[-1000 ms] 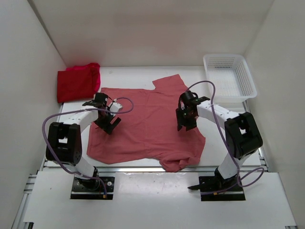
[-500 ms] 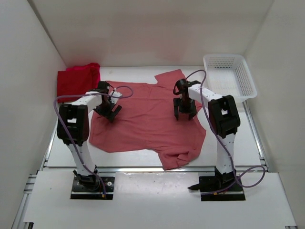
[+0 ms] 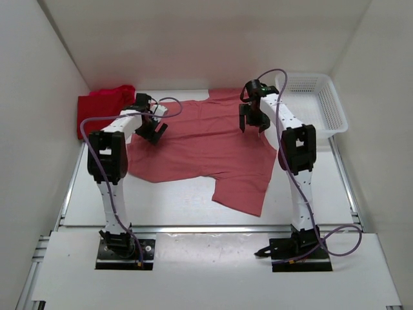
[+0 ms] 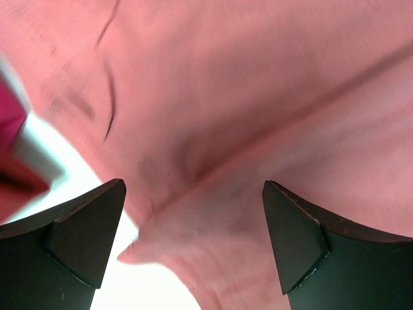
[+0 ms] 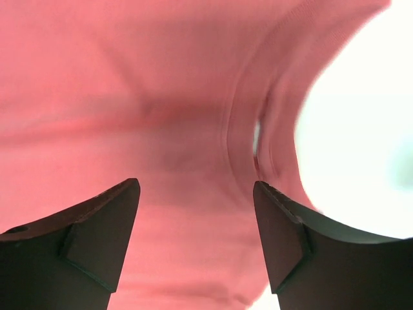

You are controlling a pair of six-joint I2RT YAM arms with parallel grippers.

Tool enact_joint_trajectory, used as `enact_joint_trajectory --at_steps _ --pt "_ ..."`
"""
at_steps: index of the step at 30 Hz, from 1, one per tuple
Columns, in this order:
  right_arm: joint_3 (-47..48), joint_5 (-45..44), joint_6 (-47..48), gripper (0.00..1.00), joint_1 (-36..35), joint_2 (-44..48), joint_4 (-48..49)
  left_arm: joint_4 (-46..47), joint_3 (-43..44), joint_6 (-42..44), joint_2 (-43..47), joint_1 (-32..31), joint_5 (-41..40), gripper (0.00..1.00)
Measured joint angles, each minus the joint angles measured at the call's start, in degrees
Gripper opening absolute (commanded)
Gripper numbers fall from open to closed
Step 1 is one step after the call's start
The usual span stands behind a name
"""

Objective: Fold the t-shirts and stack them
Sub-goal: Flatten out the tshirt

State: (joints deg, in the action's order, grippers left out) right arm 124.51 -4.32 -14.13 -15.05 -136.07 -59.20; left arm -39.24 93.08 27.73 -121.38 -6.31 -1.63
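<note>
**Salmon t-shirt on the table, both arms extended.** The salmon t-shirt (image 3: 206,145) lies spread in one layer across the middle of the table (image 3: 174,206). Its far hem is close to the table's far edge, and one flap trails toward the near edge. The red t-shirts (image 3: 103,110) sit as a compact heap in the far left corner. The white mesh basket (image 3: 335,110) stands in the far right corner and touches no cloth.

*Handling.* The salmon shirt appears light, limp and thin. It likely drapes and wrinkles at any pull and holds no shape of its own. It is not fragile, but it slides readily on the smooth table, so a one-sided tug would probably drag the whole sheet. The best holds are judged to be the doubled seams, meaning a hem, a sleeve edge or the collar band. Both sides should be pinched at matching points so that the fold line runs straight.

*Pose.* Both arms reach far from their bases at the near edge, with the wrists bent down over the cloth.
- The left gripper (image 3: 150,131) hangs above the shirt's left margin, just beside the red heap. The left wrist view shows its fingers spread wide, released and holding nothing, over a rumpled cloth edge with bare table beside it.
- The right gripper (image 3: 253,123) hangs above the shirt's far right part. The right wrist view shows its fingers likewise parted and empty, over a curved seam next to bare table.
</note>
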Motion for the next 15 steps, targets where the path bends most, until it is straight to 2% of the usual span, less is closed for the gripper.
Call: enact_joint_trajectory --at_steps 3,5,8,10,13,15 --pt "-5.8 -1.7 0.1 0.76 -1.7 7.3 0.1 1.1 -5.4 -0.2 7.1 0.2 0.6 0.99" --pt "-13.3 -2.9 -0.5 0.77 -3.7 15.3 1.5 0.4 -9.0 -0.3 14.3 0.8 1.3 0.99" --pt "-30.1 -2.4 -2.4 0.77 -6.9 31.6 5.8 -0.2 -12.0 -1.0 23.8 3.3 4.4 0.99" --pt "-41.3 -1.2 -4.2 0.77 -8.6 42.2 8.9 -0.1 -15.2 -1.7 28.5 7.6 6.7 0.97" --pt "-57.4 0.3 -8.0 0.79 -8.7 55.9 13.9 -0.6 -21.2 -2.1 30.5 14.3 8.1 0.97" --pt "-65.2 0.9 -10.6 0.79 -8.4 60.9 15.5 -1.9 -25.4 -2.3 29.5 16.9 9.6 0.98"
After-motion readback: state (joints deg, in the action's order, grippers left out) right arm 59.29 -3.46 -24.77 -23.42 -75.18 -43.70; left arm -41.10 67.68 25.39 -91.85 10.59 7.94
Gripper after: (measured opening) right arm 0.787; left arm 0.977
